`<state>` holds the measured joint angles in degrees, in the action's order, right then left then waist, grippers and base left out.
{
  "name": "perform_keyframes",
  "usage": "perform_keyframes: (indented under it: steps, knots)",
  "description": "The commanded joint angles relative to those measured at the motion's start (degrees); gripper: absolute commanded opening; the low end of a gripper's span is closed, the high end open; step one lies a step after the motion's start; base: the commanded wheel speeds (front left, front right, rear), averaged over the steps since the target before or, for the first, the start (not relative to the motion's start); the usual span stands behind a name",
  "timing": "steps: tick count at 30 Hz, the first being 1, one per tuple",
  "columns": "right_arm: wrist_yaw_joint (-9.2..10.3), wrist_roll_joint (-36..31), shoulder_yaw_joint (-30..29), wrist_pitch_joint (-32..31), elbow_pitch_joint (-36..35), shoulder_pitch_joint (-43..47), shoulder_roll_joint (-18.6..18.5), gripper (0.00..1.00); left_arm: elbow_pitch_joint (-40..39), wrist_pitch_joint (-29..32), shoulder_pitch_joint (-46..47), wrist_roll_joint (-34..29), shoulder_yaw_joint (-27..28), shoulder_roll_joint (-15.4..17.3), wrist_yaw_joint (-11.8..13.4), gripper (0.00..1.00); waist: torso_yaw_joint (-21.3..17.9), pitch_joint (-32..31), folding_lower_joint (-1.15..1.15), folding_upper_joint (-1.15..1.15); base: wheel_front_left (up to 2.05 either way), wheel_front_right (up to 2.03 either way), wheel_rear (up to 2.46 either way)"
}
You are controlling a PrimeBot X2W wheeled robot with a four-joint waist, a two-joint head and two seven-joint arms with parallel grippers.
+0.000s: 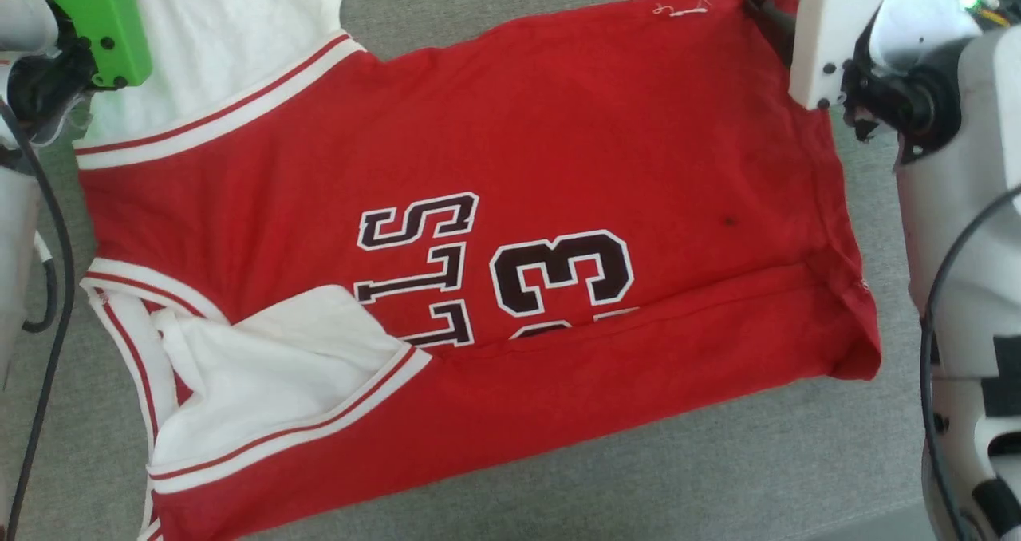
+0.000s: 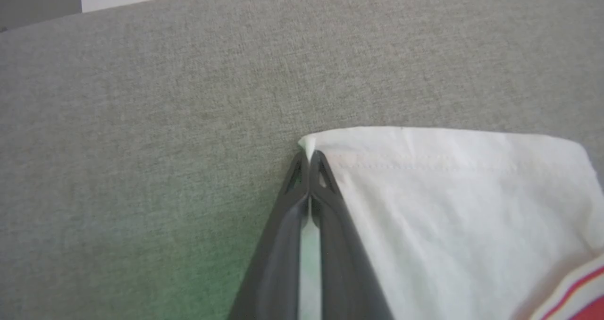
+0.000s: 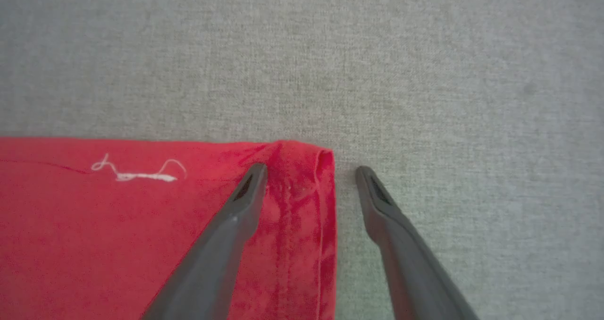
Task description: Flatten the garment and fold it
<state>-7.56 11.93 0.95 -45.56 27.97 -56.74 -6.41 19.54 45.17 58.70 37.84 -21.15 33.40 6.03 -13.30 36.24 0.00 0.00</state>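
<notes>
On a grey fabric surface (image 1: 718,461), the garment (image 1: 558,126) lies spread sideways, neck end toward the robot's left and hem toward its right. Its near long edge is folded over, so red cloth covers the lower part of the black lettering (image 1: 494,270). The left gripper (image 2: 309,157) has its fingers pressed together on the corner of the far white sleeve (image 2: 448,192), with a sliver of white cloth showing between them. The right gripper (image 3: 311,170) stands with fingers spread wide at the far hem corner (image 3: 306,155), one finger over red cloth and the other over bare grey surface, near a loose white thread (image 3: 137,173).
</notes>
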Motion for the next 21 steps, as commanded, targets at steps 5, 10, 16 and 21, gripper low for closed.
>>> perform_keyframes:
  steps: [5,10,16,21]
  knots:
    - [0.08,-3.4,-0.3,-5.8,2.7,-2.9,-0.1,0.16,1.9,-0.9,-0.6,0.1,-1.0,-0.8,-0.9,0.00,1.1,0.2,0.00,0.00,0.00,0.00,0.00]
    - [0.08,-4.6,-0.7,-4.6,3.0,-3.2,-0.3,0.00,2.7,-4.9,-0.6,-0.3,-1.0,-1.8,-1.5,0.00,2.0,-0.6,0.00,0.00,0.00,0.00,0.00]
    - [0.08,-3.4,0.9,7.0,0.4,2.5,-1.0,0.00,2.7,-20.3,-4.3,-1.0,0.5,-4.0,-4.0,0.00,3.2,-5.1,0.00,0.00,0.00,0.00,0.00]
    - [0.08,-1.6,2.6,19.5,-2.4,10.2,-1.9,0.00,-0.3,-34.2,-12.6,-0.4,2.1,-5.9,-6.0,0.00,5.0,-10.9,0.00,0.00,0.00,0.00,0.00]
